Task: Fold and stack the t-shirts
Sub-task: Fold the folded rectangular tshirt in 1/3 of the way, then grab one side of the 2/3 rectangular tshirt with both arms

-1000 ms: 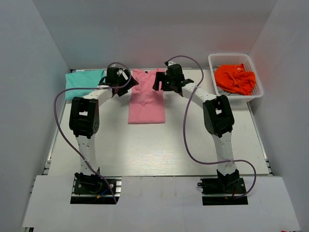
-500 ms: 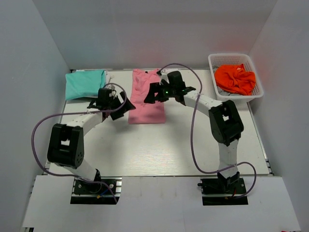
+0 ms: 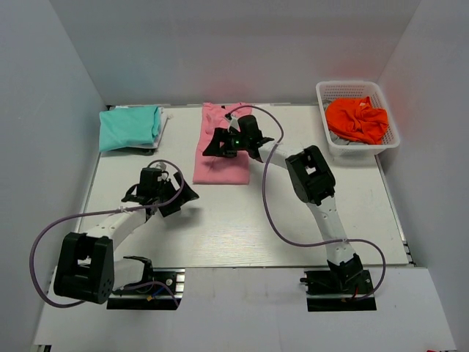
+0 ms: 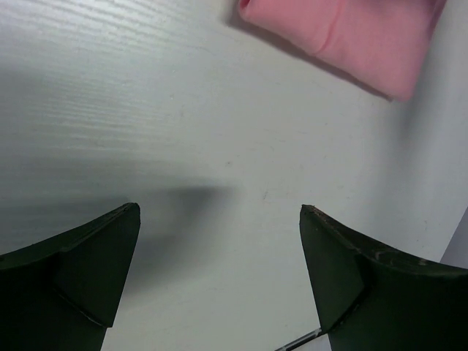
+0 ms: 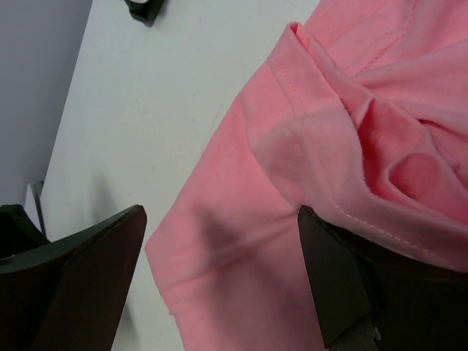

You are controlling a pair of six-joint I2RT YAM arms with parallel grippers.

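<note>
The light pink t-shirt point(image 3: 220, 158) lies folded into a long strip at the middle back of the table. My right gripper point(image 3: 216, 145) is open and low over the shirt's left part. In the right wrist view the pink cloth point(image 5: 307, 131) with a bunched sleeve fills the space between the open fingers of the right gripper point(image 5: 221, 212), which hold nothing. The teal t-shirt point(image 3: 130, 127) lies folded at the back left. My left gripper point(image 3: 183, 198) is open and empty over bare table, near and left of the pink shirt. In the left wrist view, the left gripper point(image 4: 219, 210) has the shirt's corner point(image 4: 344, 36) ahead of it.
A white basket point(image 3: 322, 92) holding an orange cloth point(image 3: 357, 119) stands at the back right corner. Grey walls close in the table on the left, back and right. Purple cables loop from both arms over the table.
My left arm has drawn back from the pink shirt's top to the near left. My right gripper has moved left and down onto the pink shirt's left part.
</note>
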